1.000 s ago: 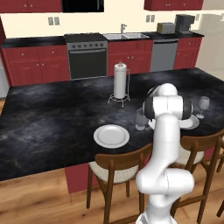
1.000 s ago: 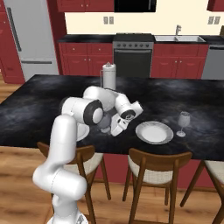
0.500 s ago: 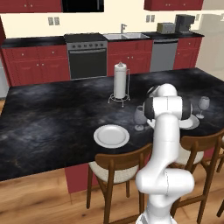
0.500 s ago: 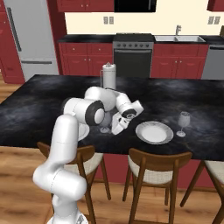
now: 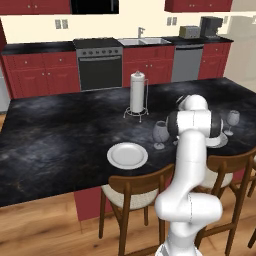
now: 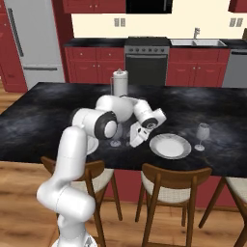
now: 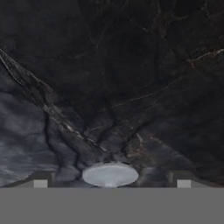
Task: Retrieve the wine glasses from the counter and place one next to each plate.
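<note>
The end effector point(image 6: 135, 140) hung low over the black island table point(image 5: 55, 140) with its fingers spread wide and nothing between them, just beside a wine glass point(image 5: 160, 134) standing upright between the two plates. In the hand view that glass's round foot point(image 7: 110, 174) lay between the two fingertips point(image 7: 40, 183) at the bottom edge, so the release looked complete. The left plate point(image 5: 127, 155) sat near this glass; the right plate point(image 6: 170, 145) already had the second wine glass point(image 6: 202, 133) standing near its far side. The step in hand seemed to be withdrawing cleanly: backing the tilted hand away to the right, off the glass, before lifting would keep the fingers from clipping the bowl and tipping it. Open table lay behind the glass toward the paper-towel roll point(image 5: 137, 92), giving room to retreat. The front edge, with the wooden chairs point(image 6: 172, 188) tucked under it, ran close by, so any nudge toward it risked a fall.
</note>
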